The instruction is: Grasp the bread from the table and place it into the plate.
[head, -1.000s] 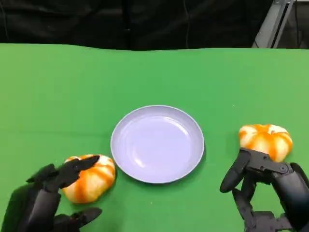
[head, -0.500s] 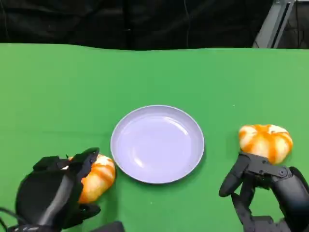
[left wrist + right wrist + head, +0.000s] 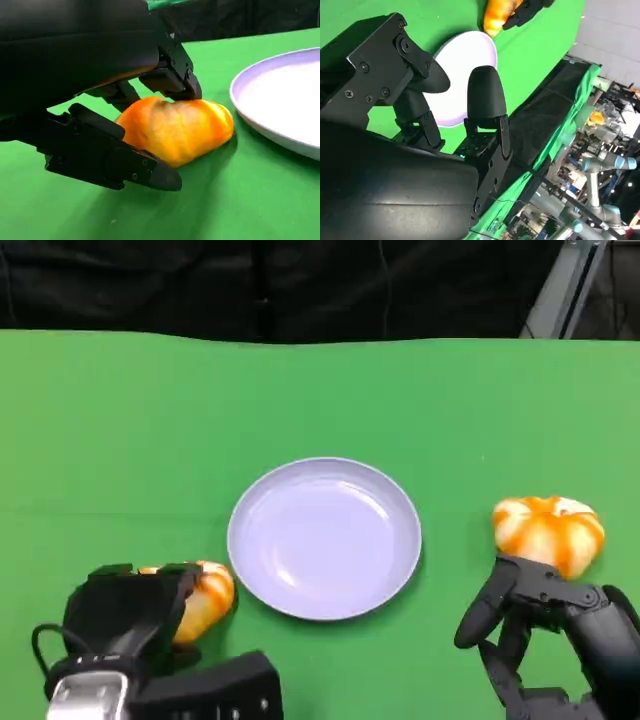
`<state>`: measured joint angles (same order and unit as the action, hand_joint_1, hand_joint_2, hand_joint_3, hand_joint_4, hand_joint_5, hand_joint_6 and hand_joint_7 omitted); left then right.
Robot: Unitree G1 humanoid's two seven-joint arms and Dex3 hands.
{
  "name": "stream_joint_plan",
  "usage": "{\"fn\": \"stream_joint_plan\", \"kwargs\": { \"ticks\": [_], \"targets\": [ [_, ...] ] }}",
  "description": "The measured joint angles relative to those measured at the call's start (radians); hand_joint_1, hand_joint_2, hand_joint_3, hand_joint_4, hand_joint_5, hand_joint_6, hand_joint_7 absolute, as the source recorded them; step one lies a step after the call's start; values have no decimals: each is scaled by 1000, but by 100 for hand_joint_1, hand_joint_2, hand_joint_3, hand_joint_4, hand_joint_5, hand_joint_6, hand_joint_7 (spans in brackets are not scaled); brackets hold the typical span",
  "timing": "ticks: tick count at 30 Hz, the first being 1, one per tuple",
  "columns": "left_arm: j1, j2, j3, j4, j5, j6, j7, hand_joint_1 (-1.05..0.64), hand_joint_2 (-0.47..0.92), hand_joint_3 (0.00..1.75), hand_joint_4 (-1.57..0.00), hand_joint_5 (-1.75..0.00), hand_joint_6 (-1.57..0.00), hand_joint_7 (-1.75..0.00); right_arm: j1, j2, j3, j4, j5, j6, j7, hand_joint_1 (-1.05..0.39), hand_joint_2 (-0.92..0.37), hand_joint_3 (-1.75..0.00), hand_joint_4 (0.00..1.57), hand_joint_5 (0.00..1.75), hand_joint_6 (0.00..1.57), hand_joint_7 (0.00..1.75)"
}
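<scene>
While left hand closes around bread | step: grasp | next: lift to plate | right hand spread, idle

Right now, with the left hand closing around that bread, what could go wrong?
The left hand has fingers above and below the bread, which looks soft, so it may squash or slip out when lifted. The plate rim sits close beside it, so a low carry could knock the plate. The right hand is open near the second bread and could nudge it.
</scene>
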<state>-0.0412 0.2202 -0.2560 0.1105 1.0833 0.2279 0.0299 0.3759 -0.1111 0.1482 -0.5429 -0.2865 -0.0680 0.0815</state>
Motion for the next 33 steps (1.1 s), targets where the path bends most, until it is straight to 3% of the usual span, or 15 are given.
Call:
{"fn": "stream_joint_plan", "kwargs": {
  "ticks": [2,3,4,6,7,9,11,13,18,21,26,29,33],
  "targets": [
    [-7,2,9,28,-57,-38,75,-21,92,27,-69,-130,-110,-18,-2,0,1,-2,0,1,0,7,-35,-130,80,167,77,136],
    [-5,5,17,48,-85,-74,132,-19,92,33,-69,-145,-108,-34,-3,0,1,-2,0,1,0,7,-34,-131,80,167,77,136],
    [-3,9,22,66,-108,-104,182,-19,89,42,-72,-163,-95,-78,-4,0,1,-2,-1,1,0,7,-34,-132,80,167,77,136],
    [4,23,25,89,-138,-151,265,-20,86,44,-75,-171,-85,-107,-9,0,2,-1,-1,1,0,7,-33,-133,80,167,77,136],
    [5,29,26,97,-147,-162,294,-24,85,26,-77,-173,-86,-94,-10,1,2,-1,-1,1,0,7,-33,-133,80,166,76,137],
    [9,41,34,102,-174,-184,331,-26,87,13,-79,-174,-90,-85,-15,1,2,1,-1,1,0,7,-32,-135,80,166,76,137],
    [13,49,45,96,-196,-200,356,-23,89,26,-80,-175,-90,-97,-20,1,2,7,-1,1,0,7,-31,-136,81,165,76,137],
    [23,54,52,73,-204,-201,377,-23,76,54,-80,-175,-87,-108,-23,1,1,10,-1,0,0,8,-31,-137,81,165,76,137],
    [84,66,50,-34,-162,-182,428,-21,79,51,-78,-175,-87,-110,-31,0,-6,19,1,-7,0,6,-33,-134,81,164,75,137],
    [98,62,52,-69,-187,-191,437,-17,59,88,-77,-174,-79,-133,-32,-1,-6,19,0,-7,0,6,-34,-129,82,164,75,135],
    [95,50,54,-101,-242,-270,458,-15,46,110,-79,-175,-73,-153,-33,-1,-1,19,-8,-4,0,7,-34,-130,84,168,77,134],
    [78,50,53,-105,-265,-323,468,-15,42,123,-78,-175,-72,-154,-33,1,4,19,-8,-2,0,7,-34,-132,84,172,78,134],
    [37,49,49,-107,-286,-376,467,-17,43,127,-81,-175,-75,-147,-32,6,10,19,-8,6,0,7,-35,-133,82,172,77,135]
  ]
}}
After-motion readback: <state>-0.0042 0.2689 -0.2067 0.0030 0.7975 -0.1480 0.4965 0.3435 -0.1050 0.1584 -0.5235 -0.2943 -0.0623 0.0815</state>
